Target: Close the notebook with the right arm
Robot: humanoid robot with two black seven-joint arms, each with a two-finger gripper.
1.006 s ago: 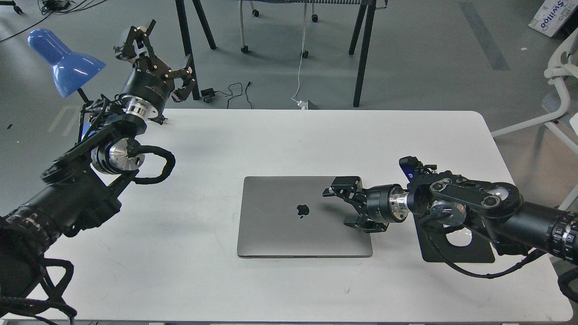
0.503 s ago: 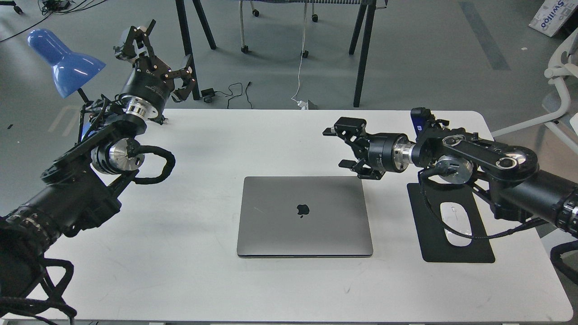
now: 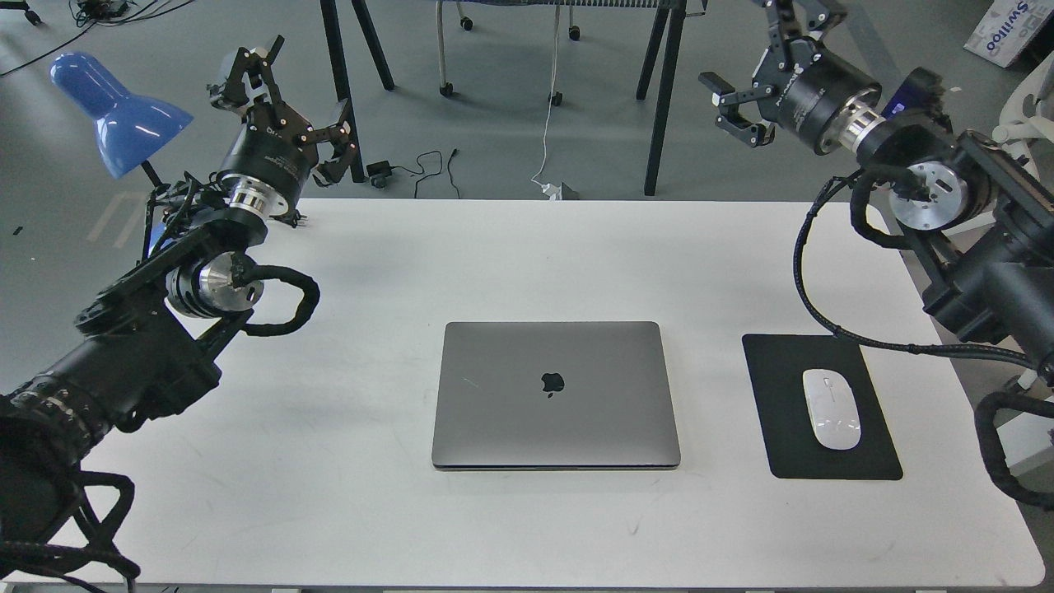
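Note:
The notebook lies flat on the white table, lid shut, with the dark apple logo facing up. My right gripper is open and empty, raised high above the table's far right corner, well away from the notebook. My left gripper is open and empty, raised at the far left beside the blue lamp.
A black mouse pad with a white mouse lies to the right of the notebook. Black table legs and cables stand on the floor behind. A white chair is at the far right.
My right gripper has lifted off the notebook's lid and swung up and back to the far right. The mouse pad and mouse have come into full view. The left arm has not moved.

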